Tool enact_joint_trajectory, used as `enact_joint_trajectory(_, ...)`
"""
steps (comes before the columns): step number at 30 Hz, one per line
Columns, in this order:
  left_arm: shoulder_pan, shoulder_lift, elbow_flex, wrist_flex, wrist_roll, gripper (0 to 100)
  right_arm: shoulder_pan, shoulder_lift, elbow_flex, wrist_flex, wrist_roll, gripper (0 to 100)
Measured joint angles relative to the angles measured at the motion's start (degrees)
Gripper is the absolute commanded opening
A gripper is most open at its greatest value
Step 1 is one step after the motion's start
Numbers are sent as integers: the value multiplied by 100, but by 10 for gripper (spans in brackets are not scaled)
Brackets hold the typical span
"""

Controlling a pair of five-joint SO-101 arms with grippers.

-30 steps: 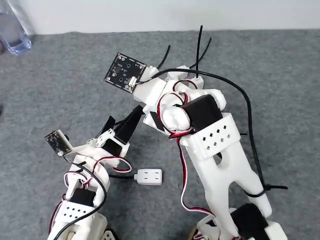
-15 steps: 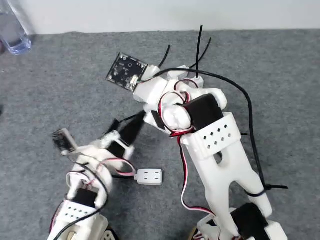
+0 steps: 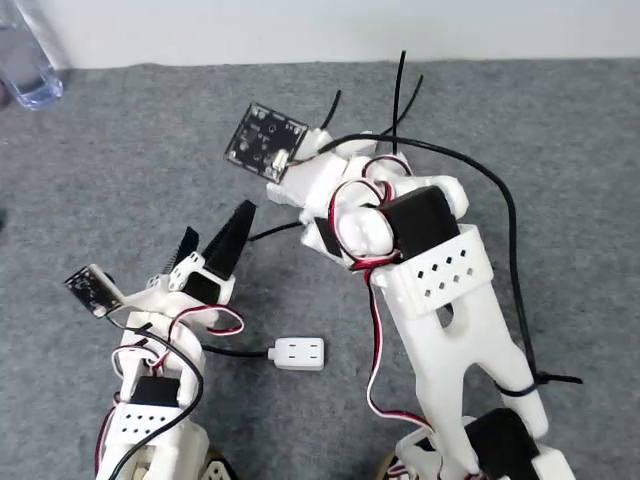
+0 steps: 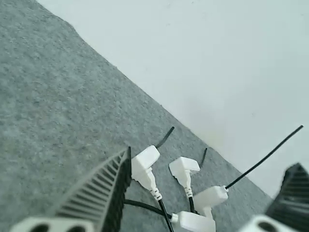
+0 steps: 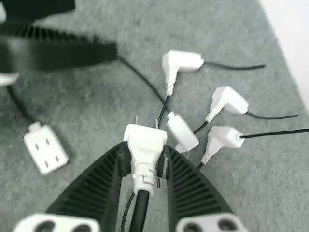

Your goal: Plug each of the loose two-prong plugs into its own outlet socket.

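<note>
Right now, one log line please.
right pincer: shut on two-prong plug | left pincer: open | outlet strip: nothing plugged in

Counter (image 3: 110, 160): covered with a grey, felt-like fabric of fine, slightly mottled texture, with no seams visible. Wall (image 3: 300, 30): plain white and unmarked, meeting the counter's far edge in a straight line. The left wrist view shows the same junction of grey fabric and white wall. A clear container (image 3: 25, 65) stands at the far left corner by the wall, partly cut off. Lighting: even and diffuse, with soft, faint shadows on the fabric.
</note>
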Motion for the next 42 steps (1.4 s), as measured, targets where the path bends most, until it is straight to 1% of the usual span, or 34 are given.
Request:
enact_joint_trajectory(2,-53,0,0,0,0,449,0,0,0,255,246,8)
enact_joint_trajectory(6,-440,0,18,0,-9,449,0,0,0,721,862,8)
enact_joint_trajectory(8,-818,0,26,0,-70,449,-9,0,0,897,1310,8)
enact_joint_trajectory(11,-1697,0,26,18,-475,449,-141,0,35,949,1916,8)
enact_joint_trajectory(14,-2514,0,26,466,-862,449,-378,158,360,949,2418,8)
enact_joint_trajectory(17,-2910,0,26,1160,-1336,449,-651,440,615,949,2708,8)
enact_joint_trajectory(20,-3244,0,26,1811,-1925,449,-905,765,633,958,2796,8)
enact_joint_trajectory(23,-3569,0,26,2488,-2593,449,-976,1046,651,958,2813,8)
enact_joint_trajectory(27,-4334,-308,18,3349,-3279,449,-1002,1327,897,958,2813,8)
enact_joint_trajectory(29,-4659,-545,18,3631,-3534,449,-1011,1354,1081,958,2813,8)
enact_joint_trajectory(33,-4800,-1125,88,3771,-3824,449,-1037,1354,1451,958,2813,8)
enact_joint_trajectory(36,-4756,-1538,88,4202,-3859,449,-1125,1354,1820,888,2716,8)
enact_joint_trajectory(38,-4677,-1767,88,4431,-3859,449,-1143,1327,2198,642,2620,8)
enact_joint_trajectory(42,-4677,-2092,88,4589,-3859,449,-1257,967,3086,-105,2576,8)
